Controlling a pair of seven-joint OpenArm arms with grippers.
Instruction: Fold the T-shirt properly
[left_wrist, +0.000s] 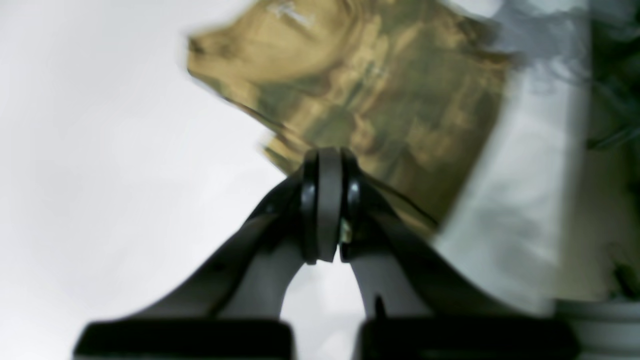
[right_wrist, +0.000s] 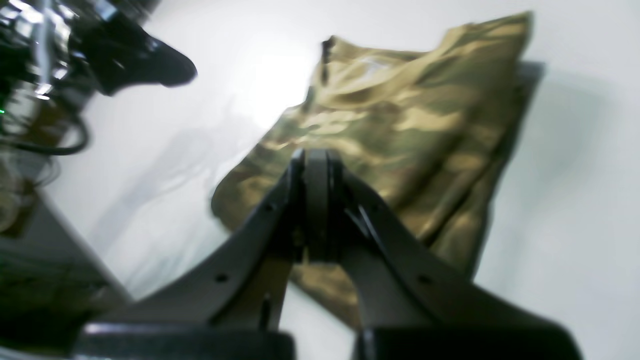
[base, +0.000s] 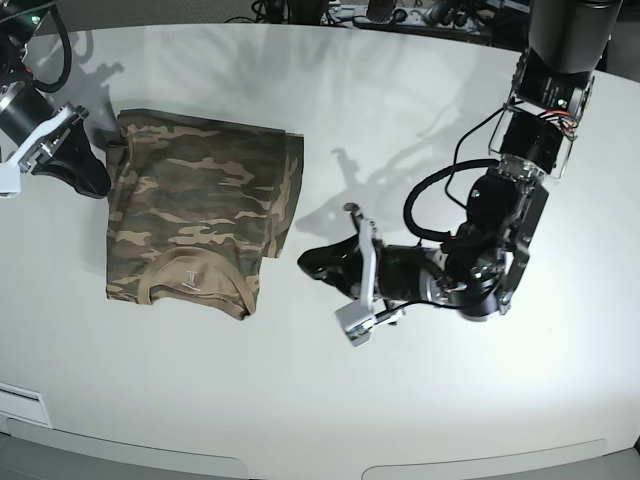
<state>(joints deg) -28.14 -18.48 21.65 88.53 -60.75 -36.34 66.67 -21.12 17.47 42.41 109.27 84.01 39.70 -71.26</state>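
Note:
The camouflage T-shirt (base: 190, 210) lies folded into a rough rectangle on the white table (base: 400, 130) at the left, tan collar toward the front. My left gripper (base: 308, 263) is shut and hovers just right of the shirt's front right corner, apart from it. In the blurred left wrist view the closed fingers (left_wrist: 327, 165) sit in front of the shirt (left_wrist: 380, 100). My right gripper (base: 98, 185) is shut beside the shirt's far left edge. In the right wrist view its closed fingers (right_wrist: 316, 160) are over the shirt (right_wrist: 400, 125).
Cables and equipment (base: 400, 15) line the table's far edge. The table's front edge (base: 300, 455) runs along the bottom. The left gripper (right_wrist: 140, 60) shows as a dark shape at the top left of the right wrist view.

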